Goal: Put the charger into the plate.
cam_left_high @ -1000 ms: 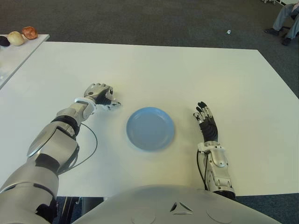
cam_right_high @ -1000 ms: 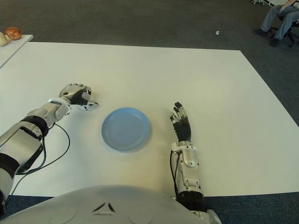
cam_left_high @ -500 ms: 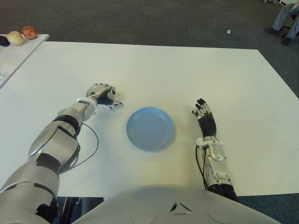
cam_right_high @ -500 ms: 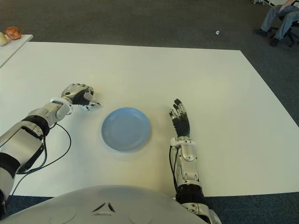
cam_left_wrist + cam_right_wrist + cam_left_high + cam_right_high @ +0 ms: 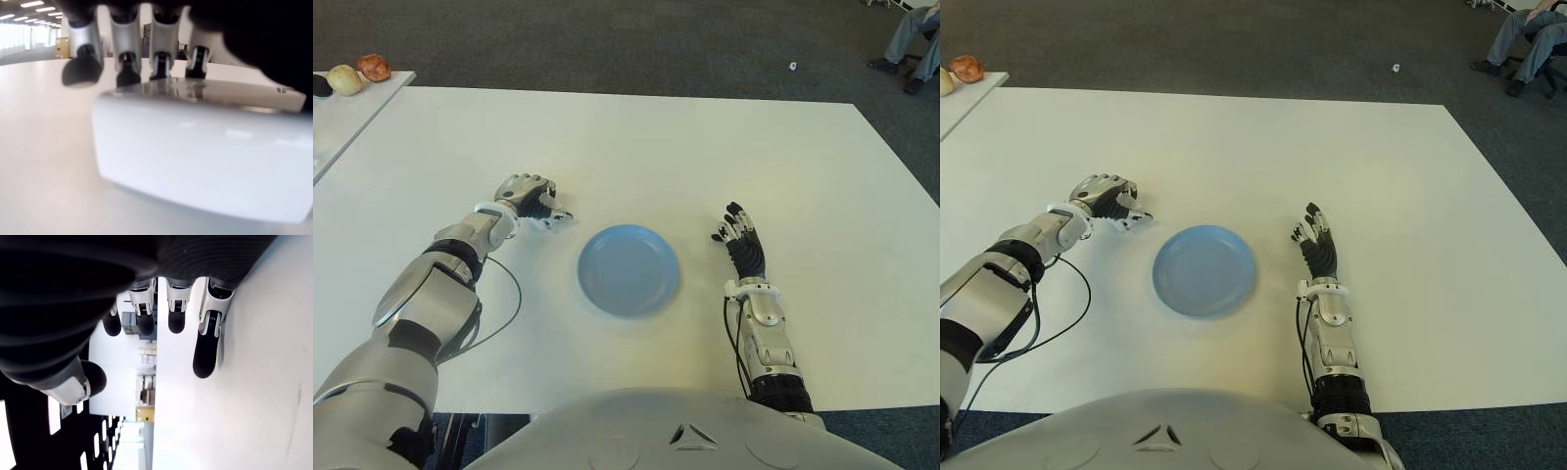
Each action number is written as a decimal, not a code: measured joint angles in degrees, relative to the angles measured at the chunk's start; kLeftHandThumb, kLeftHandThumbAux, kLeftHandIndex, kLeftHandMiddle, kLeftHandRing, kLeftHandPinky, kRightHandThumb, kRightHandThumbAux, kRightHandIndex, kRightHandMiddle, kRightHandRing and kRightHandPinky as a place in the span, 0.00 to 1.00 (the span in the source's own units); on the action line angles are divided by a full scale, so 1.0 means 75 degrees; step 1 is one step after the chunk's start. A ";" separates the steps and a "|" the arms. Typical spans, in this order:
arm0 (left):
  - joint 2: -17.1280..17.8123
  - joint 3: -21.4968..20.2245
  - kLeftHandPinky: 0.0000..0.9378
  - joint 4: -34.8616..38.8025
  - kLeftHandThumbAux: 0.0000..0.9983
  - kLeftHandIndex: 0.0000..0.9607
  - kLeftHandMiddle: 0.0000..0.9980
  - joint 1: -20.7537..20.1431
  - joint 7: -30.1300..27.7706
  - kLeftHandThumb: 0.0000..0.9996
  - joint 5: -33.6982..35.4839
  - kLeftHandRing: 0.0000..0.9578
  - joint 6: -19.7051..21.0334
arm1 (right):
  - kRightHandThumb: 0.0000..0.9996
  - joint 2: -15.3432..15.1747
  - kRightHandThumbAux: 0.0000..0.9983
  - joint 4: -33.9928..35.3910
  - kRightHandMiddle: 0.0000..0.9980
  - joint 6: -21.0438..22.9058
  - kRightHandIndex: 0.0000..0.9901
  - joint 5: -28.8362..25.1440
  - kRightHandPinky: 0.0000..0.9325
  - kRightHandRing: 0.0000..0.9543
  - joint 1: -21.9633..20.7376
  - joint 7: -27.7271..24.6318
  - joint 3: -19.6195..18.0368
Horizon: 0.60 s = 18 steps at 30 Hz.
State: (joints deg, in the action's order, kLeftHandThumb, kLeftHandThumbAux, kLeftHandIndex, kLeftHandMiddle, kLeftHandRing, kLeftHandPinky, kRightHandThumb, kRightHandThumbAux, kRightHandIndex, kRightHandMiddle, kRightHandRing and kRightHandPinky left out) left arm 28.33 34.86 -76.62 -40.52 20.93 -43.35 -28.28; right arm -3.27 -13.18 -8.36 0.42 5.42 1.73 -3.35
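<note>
From my head, the charger is mostly hidden: only a white sliver pokes out past my left hand on the side facing the plate, with my curled fingers closed over the rest. I cannot tell from here whether it is lifted or on the table. It sits to the left of the blue plate, near its rim but apart from it, and the plate holds nothing. My right hand shows on the plate's other side, fingers stretched out and loose, gripping nothing. At the far left edge a side table is cut off, with small round things on it that I cannot identify; at the top right corner a person's legs are cut off too.

The second eye gives the same layout (the white sliver shows a little more clearly here).

My left wrist view is filled by the charger, a blurred white block whose far end runs out of frame. Three fingertips are at its far top edge, so I am grasping it.

My right wrist view shows my fingers straight and spread beside the white tabletop, thumb apart, with nothing between them; whether they touch the surface I cannot tell.
</note>
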 measured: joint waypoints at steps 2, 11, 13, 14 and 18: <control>0.0001 -0.0018 0.88 0.0001 0.70 0.46 0.86 -0.0014 -0.0001 0.75 0.0000 0.89 -0.0046 | 0.00 -0.0016 0.54 -0.0010 0.01 0.0054 0.00 0.0015 0.00 0.00 -0.0040 0.0004 0.0000; 0.0242 -0.0122 0.88 0.0473 0.70 0.46 0.87 -0.0288 -0.0105 0.75 0.0007 0.90 -0.0887 | 0.00 -0.0131 0.54 -0.0010 0.01 0.0400 0.00 0.0039 0.00 0.00 -0.0249 -0.0006 -0.0030; 0.0257 -0.0147 0.88 0.0575 0.70 0.46 0.87 -0.0426 -0.0105 0.75 0.0007 0.90 -0.0957 | 0.00 -0.0160 0.54 -0.0029 0.01 0.0476 0.00 0.0037 0.00 0.00 -0.0324 -0.0021 -0.0038; 0.0265 -0.0168 0.88 0.0630 0.70 0.46 0.87 -0.0484 -0.0105 0.75 0.0008 0.90 -0.0960 | 0.00 -0.0171 0.54 -0.0053 0.01 0.0494 0.00 0.0036 0.00 0.00 -0.0369 -0.0026 -0.0046; 0.0285 -0.0253 0.88 0.0834 0.70 0.46 0.87 -0.0677 -0.0104 0.75 0.0005 0.90 -0.1064 | 0.00 -0.0221 0.55 -0.0187 0.01 0.0567 0.00 0.0031 0.00 0.00 -0.0534 -0.0035 -0.0069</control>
State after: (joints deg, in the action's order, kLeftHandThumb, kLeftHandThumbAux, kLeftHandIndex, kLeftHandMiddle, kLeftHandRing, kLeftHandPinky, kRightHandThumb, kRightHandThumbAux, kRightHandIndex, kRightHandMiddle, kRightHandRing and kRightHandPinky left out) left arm 30.46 32.96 -70.37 -45.60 20.16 -43.31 -36.26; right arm -4.93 -14.59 -4.10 0.66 1.41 1.47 -3.87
